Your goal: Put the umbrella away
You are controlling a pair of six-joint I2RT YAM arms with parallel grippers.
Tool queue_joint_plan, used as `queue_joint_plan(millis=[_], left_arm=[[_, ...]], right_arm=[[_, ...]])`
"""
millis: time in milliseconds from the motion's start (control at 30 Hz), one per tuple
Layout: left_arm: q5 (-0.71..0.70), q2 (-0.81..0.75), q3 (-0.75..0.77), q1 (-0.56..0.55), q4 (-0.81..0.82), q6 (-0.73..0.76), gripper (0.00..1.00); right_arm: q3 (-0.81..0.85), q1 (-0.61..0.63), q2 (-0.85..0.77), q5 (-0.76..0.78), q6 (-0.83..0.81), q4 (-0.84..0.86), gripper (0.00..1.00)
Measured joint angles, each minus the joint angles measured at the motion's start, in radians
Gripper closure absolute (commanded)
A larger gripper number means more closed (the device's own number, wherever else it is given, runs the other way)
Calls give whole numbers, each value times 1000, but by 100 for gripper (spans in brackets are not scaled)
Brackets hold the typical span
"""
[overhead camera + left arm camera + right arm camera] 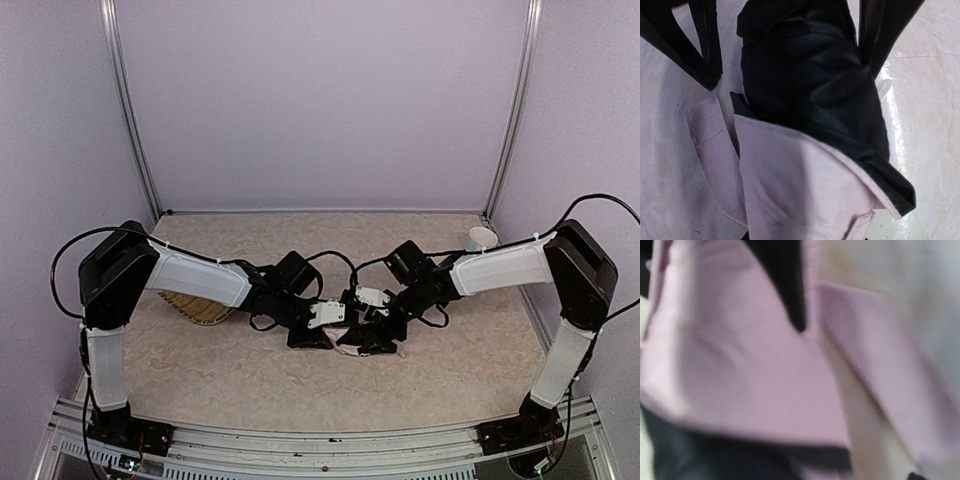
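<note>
Left wrist view has the left gripper (pixel 795 77) with its two dark fingers (pixel 700 45) set at the upper corners of the frame, one on either side of the umbrella (pixel 800 190). The finger at upper right touches the dark bunched fabric. The one at upper left shows a thin strip of light surface between its tip and the bundle, but the jaws are clamped on the cloth. Below the dark bundle, pale pink cloth spreads toward the bottom edge. A pink strap tab (pixel 710 145) lies flat at the left, just beside it, on the mottled table (pixel 925 125). Right wrist view is blurred: one dark finger (pixel 785 280) points down from the top over pink folds, with a dark band along the lower left. Whether those jaws are apart or closed cannot be told. Top external view puts both tools low at the centre of the frame, the right gripper (pixel 375 340) close beside the left one. The umbrella is a small crumpled heap under and between them on the table. A yellow woven tray (pixel 200 308) shows partly under the left arm (pixel 195 275) at the left, well apart from the heap. A white cup (pixel 481 239) stands near the far right corner.
</note>
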Motion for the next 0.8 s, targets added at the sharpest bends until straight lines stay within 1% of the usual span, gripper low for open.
queue_joint_plan(millis=[200, 267, 367, 467, 567, 700, 733, 800], left_arm=[[87, 54, 94, 25, -103, -3, 84], [123, 74, 128, 38, -140, -14, 84], [166, 98, 164, 53, -181, -32, 84], [183, 108, 182, 59, -202, -37, 83], [190, 111, 186, 61, -210, -39, 83], [193, 111, 186, 62, -212, -39, 83], [194, 111, 186, 62, -212, -39, 83], [194, 111, 186, 63, -212, -39, 83]], right_arm=[[-210, 4, -246, 146, -10, 195, 0], [-282, 33, -321, 188, -48, 277, 0], [-360, 86, -377, 208, -93, 368, 0], [-372, 122, -352, 211, -121, 422, 0], [-349, 138, -281, 223, -137, 458, 0], [-319, 150, -175, 296, -146, 497, 1], [-312, 150, -156, 316, -149, 497, 4], [-286, 150, -114, 341, -154, 506, 15]])
